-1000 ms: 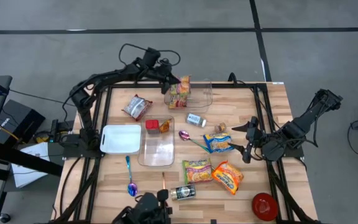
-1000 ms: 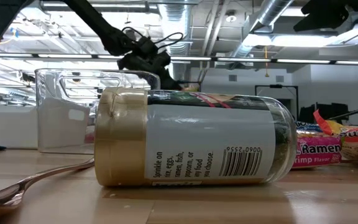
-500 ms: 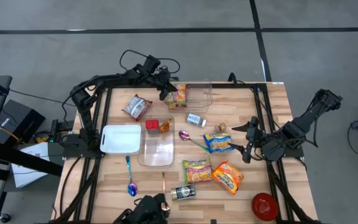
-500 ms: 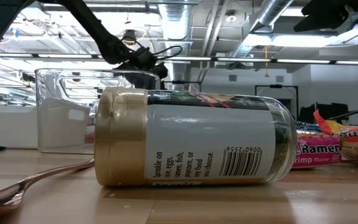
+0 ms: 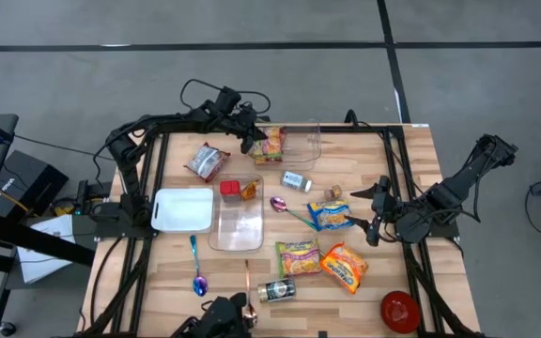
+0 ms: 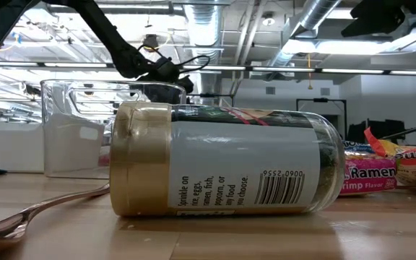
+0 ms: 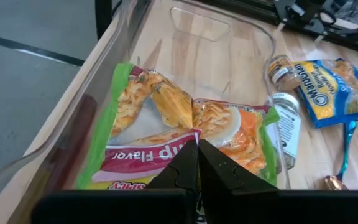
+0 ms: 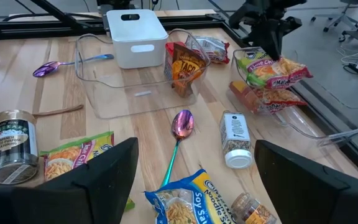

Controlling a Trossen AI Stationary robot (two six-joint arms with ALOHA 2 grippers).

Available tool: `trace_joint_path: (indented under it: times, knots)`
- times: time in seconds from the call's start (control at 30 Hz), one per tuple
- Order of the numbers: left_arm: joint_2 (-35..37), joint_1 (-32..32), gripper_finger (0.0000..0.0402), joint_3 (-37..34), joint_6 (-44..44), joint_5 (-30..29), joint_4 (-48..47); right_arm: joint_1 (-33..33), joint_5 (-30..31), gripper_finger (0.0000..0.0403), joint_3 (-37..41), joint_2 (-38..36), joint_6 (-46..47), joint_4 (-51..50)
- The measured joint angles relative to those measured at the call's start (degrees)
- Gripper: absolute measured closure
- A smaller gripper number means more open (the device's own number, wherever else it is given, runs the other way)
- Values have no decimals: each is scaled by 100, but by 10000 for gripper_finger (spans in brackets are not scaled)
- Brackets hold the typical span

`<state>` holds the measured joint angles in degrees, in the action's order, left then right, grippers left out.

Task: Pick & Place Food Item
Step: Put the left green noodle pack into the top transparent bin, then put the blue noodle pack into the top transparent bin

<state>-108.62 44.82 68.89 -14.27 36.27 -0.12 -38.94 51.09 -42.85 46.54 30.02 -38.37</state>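
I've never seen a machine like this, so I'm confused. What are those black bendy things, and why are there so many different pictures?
They are two robot arms at a wooden table. One camera looks down from above, one sits at table height, and one rides on each wrist. The left hand is pinched shut on a ramen packet, holding it in a clear container. The right hand waits open. On the table lie more ramen packets, spoons, a white tray and a spice jar.
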Motion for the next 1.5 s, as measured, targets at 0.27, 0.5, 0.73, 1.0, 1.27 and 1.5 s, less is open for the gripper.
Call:
trace_joint_path:
  times: [0.27, 0.5, 0.73, 1.0, 1.27, 1.5]
  knots:
    - [0, 0, 401, 2, -2, -204, -24, 2, 0, 88, 0, 0, 0, -2]
    - [0, 0, 365, 2, -2, -229, -22, 2, 0, 88, 0, 0, 0, -2]
    - [0, 0, 276, 2, -4, -238, 92, 1, 0, 88, 0, 0, 2, -2]
    - [73, -4, 221, 2, -4, -240, 357, 0, -1, 88, 0, 0, 4, -2]
    - [645, -78, 222, 2, -37, -234, 393, 1, 0, 88, -2, 0, 4, -34]
    - [1548, -449, 227, -18, -325, 205, 246, 0, 2, 88, -4, 0, 224, -307]
